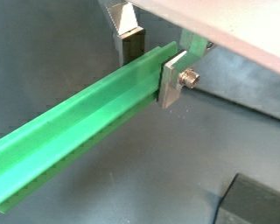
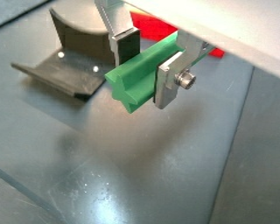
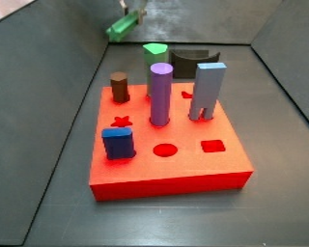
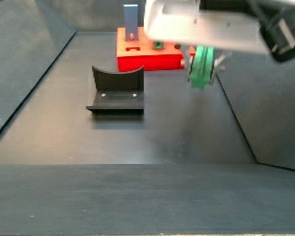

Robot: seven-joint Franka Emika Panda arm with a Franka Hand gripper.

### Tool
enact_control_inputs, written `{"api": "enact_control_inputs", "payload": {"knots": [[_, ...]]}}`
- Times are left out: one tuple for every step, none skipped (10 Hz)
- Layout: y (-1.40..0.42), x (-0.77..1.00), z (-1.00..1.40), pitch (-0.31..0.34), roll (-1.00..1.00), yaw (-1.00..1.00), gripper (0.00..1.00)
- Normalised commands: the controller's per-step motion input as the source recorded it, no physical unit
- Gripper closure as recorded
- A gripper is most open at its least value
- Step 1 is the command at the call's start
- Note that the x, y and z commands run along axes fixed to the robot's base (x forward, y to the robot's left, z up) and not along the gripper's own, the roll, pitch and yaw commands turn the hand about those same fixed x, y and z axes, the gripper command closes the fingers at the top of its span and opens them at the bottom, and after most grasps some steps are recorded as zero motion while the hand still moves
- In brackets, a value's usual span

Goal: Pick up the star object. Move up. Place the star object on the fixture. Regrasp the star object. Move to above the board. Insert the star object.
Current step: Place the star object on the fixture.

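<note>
My gripper (image 1: 152,66) (image 2: 146,66) is shut on the star object (image 1: 73,122) (image 2: 130,83), a long green prism gripped near one end between the two silver fingers. The prism lies roughly level in the air, clear of the floor. In a side view the gripper (image 4: 202,51) hangs to the right of the fixture (image 4: 113,92) with the star object (image 4: 202,69) below it. The fixture (image 2: 66,66) is a dark notched block standing on the floor beside the held prism. The red board (image 3: 170,174) (image 4: 162,63) lies beyond the fixture (image 3: 189,63).
On the board stand a purple peg (image 3: 160,92), a grey-blue block (image 3: 209,92), a brown peg (image 3: 120,89), a blue block (image 3: 117,143) and a tall green block (image 3: 154,50). Dark walls enclose the floor on both sides.
</note>
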Motion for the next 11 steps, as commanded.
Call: {"api": "enact_control_inputs", "payload": {"knots": [[0.01, -0.03, 1.0, 0.049, 0.06, -0.02, 1.0], [0.01, -0.03, 0.85, 0.058, 0.07, -0.01, 1.0], [0.01, -0.02, 0.69, 0.065, 0.07, 0.0, 1.0], [0.01, -0.01, 0.53, 0.073, 0.07, 0.01, 1.0], [0.01, 0.0, 0.37, 0.083, 0.06, 0.01, 1.0], [-0.48, 1.0, -0.07, 0.141, -0.04, 1.0, 1.0], [-0.48, 1.0, -0.12, 0.16, -0.04, 1.0, 1.0], [-0.39, 1.0, -0.11, 0.133, -0.03, 0.66, 1.0], [-0.35, 1.0, -0.1, 0.12, -0.04, 0.5, 1.0], [-0.31, 1.0, -0.08, 0.112, -0.04, 0.28, 1.0], [-0.29, 1.0, -0.08, 0.112, -0.05, 0.21, 1.0]]}}
